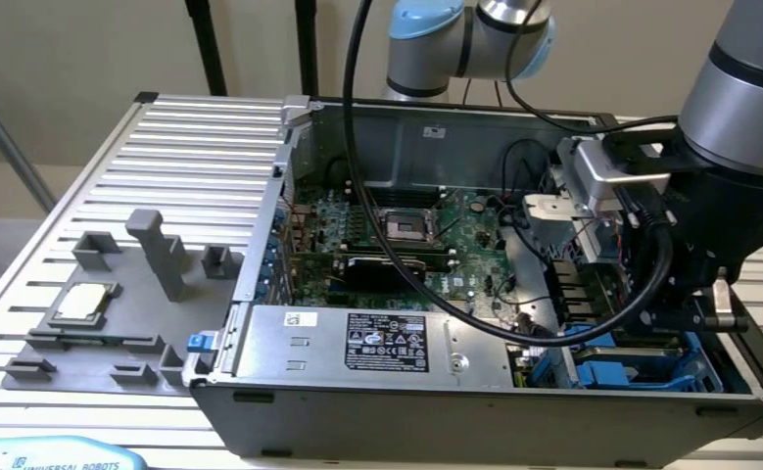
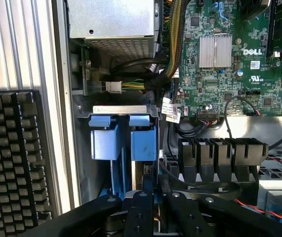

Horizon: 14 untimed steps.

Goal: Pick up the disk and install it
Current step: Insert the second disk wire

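Observation:
The disk sits edge-on in the drive bay at the case's front corner. Its bright blue carrier (image 2: 143,143) shows two blue tabs side by side under a silver bracket. In the exterior view the blue carrier (image 1: 616,374) lies low in the bay at the exterior view's right. My gripper (image 2: 159,197) hovers directly over the carrier's edge. The black fingers (image 2: 138,212) stand close together, shut. Whether they pinch the carrier is hidden. My arm (image 1: 694,225) reaches down into that corner of the open case.
The grey power supply (image 1: 355,343) lies beside the bay. The green motherboard (image 2: 229,54) fills the case floor, with black cables (image 1: 395,264) looping over it. A row of black connectors (image 2: 222,150) is close by. A grey fixture with the CPU chip (image 1: 80,302) sits on the slatted table.

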Available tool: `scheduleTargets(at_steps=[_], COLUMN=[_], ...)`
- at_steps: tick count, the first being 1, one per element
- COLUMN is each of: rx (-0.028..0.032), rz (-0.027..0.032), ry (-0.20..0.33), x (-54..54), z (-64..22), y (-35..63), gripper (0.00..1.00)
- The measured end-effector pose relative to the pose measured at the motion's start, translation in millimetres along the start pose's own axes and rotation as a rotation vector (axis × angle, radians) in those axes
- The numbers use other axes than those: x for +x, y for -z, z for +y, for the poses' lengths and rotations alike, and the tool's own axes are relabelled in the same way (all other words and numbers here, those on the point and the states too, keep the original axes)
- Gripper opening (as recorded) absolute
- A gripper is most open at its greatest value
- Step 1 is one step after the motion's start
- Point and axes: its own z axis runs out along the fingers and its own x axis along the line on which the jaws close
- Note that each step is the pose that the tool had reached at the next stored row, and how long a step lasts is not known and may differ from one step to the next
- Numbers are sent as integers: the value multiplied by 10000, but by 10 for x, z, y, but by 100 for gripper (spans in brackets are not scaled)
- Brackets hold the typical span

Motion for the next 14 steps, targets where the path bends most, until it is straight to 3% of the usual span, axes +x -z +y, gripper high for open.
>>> scheduleTargets(at_steps=[7, 14], rx=[4, 5], rz=[79, 87], ry=[9, 9], x=[0, -1], z=[0, -1], y=[0, -4], gripper=[16, 16])
